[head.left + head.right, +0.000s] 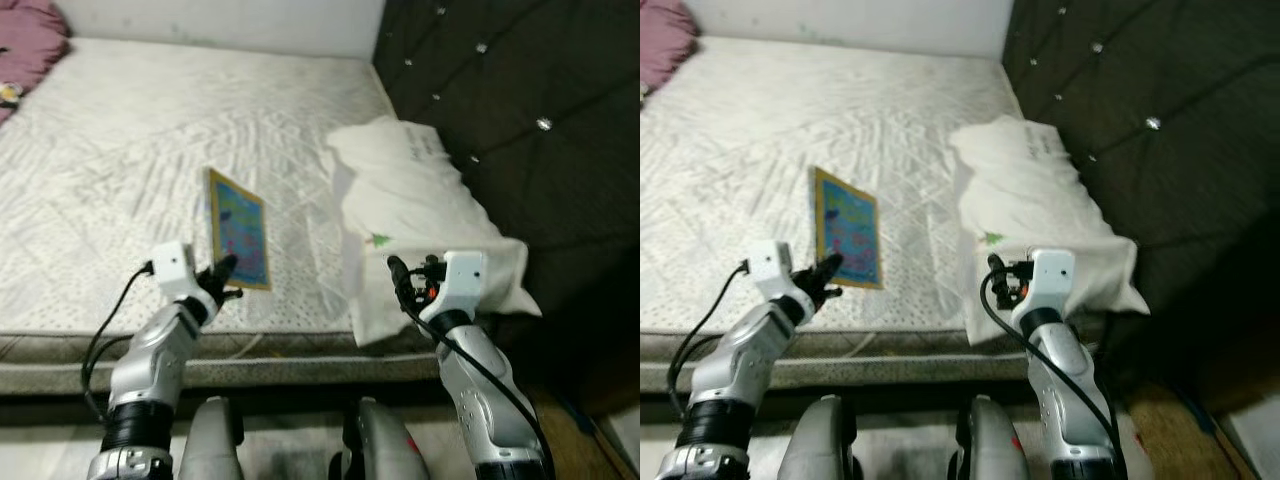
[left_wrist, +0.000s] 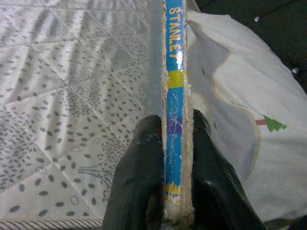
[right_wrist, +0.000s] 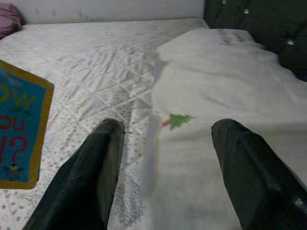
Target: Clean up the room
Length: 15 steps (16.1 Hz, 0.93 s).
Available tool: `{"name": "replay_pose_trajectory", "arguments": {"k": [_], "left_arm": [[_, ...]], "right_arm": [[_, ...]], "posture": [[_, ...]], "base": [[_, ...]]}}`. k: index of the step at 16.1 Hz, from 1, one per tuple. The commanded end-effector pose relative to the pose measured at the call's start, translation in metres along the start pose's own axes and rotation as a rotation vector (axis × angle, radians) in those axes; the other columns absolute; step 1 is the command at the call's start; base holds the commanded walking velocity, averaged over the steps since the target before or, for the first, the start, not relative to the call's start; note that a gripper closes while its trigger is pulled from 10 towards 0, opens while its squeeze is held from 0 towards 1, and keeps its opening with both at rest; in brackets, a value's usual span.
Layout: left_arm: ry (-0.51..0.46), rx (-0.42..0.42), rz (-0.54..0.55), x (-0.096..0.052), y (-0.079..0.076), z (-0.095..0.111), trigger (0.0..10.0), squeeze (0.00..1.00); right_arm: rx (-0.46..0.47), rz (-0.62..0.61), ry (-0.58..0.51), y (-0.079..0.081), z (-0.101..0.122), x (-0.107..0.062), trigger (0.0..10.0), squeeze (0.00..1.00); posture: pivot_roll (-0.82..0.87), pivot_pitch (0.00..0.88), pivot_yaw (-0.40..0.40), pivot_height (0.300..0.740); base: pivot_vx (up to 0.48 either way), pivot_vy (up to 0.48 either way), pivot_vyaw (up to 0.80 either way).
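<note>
White quilted mattress (image 1: 150, 150) spreads across the bed ahead of me, with a dark tufted headboard (image 1: 500, 90) along its right side and a pink cushion (image 1: 30, 40) at the far left corner. I see my left end effector (image 1: 222, 272) clamped on the lower edge of a blue picture book (image 1: 238, 230) with a yellow border. The book stands up on edge above the mattress, near the bed's front edge. From the left wrist view, the two black fingers (image 2: 139, 187) press on both covers with the spine (image 2: 174, 96) between them, and the word STANLEY runs along that spine.

Just right of the book lies a white pillow (image 1: 420, 210) with a small green tree print (image 3: 178, 120), reaching from the headboard side down to the front edge of the bed. My right end effector (image 3: 165, 172) hovers well above the near end of that pillow, its fingers spread wide with nothing between them. I can see the book's corner at the side of the right wrist view, apart from those fingers.
</note>
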<state>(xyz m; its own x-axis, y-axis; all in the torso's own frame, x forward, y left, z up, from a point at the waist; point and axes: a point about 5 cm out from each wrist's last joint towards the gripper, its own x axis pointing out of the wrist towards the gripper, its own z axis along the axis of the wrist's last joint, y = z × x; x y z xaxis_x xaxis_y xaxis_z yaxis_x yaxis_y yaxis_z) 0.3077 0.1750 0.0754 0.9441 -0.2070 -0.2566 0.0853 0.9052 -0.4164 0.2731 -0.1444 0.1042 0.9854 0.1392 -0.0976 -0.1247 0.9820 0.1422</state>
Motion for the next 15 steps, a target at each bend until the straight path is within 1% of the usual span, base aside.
{"name": "replay_pose_trajectory", "arguments": {"k": [1,3,10,15], "left_arm": [[-0.056,0.007,-0.031,0.0014,-0.0064,0.0107,10.0,0.00],[-0.070,-0.016,-0.025,0.0018,-0.0048,0.0130,10.0,0.00],[-0.075,-0.022,-0.019,0.0027,-0.0045,0.0140,10.0,0.00],[-0.062,-0.026,-0.011,0.0041,-0.0040,0.0119,10.0,0.00]], "right_arm": [[-0.009,-0.010,-0.004,-0.0034,0.0030,0.0008,10.0,0.00],[-0.012,-0.007,-0.008,-0.0030,0.0046,0.0029,10.0,0.00],[-0.018,0.005,-0.009,-0.0024,0.0056,0.0042,10.0,0.00],[-0.015,0.014,-0.018,-0.0013,0.0079,0.0055,10.0,0.00]], "posture": [[-0.06,0.066,-0.089,0.617],[-0.07,0.064,-0.091,0.617],[-0.06,0.058,-0.100,0.617],[-0.06,0.056,-0.102,0.617]], "base": [[0.000,0.000,0.00],[0.247,0.000,0.00],[0.253,0.000,0.00],[0.000,0.000,0.00]]}}
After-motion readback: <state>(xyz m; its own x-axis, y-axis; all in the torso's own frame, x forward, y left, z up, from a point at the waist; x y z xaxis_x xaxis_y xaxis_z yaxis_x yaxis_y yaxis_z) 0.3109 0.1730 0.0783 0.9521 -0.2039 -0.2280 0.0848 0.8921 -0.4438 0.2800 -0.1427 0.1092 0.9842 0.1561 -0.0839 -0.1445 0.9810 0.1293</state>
